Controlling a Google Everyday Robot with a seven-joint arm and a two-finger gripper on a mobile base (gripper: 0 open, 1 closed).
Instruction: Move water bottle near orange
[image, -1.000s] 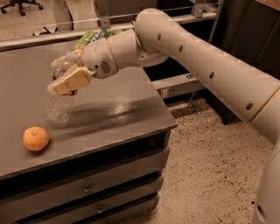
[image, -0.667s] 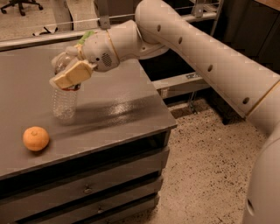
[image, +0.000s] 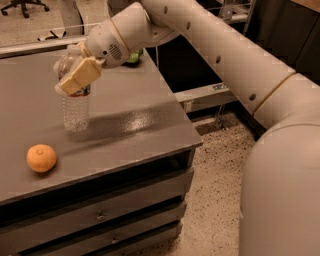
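The water bottle (image: 76, 111) stands upright on the grey cabinet top (image: 125, 125), clear and ribbed, with its white cap behind the gripper fingers. My gripper (image: 74, 75) is at the bottle's upper half, its tan fingers (image: 79, 77) on either side of the neck and label. The orange (image: 41, 158) lies on the cabinet top near the front left edge, a short way in front of and left of the bottle.
A green object (image: 133, 56) lies at the back of the cabinet top, mostly hidden behind my arm. The cabinet has drawers (image: 100, 216) below its front edge. Speckled floor (image: 215, 200) lies to the right. An office chair (image: 22, 5) stands far back left.
The view has not moved. The bottle and gripper sit further right and back of the orange in the picture; the bottle remains upright in the fingers.
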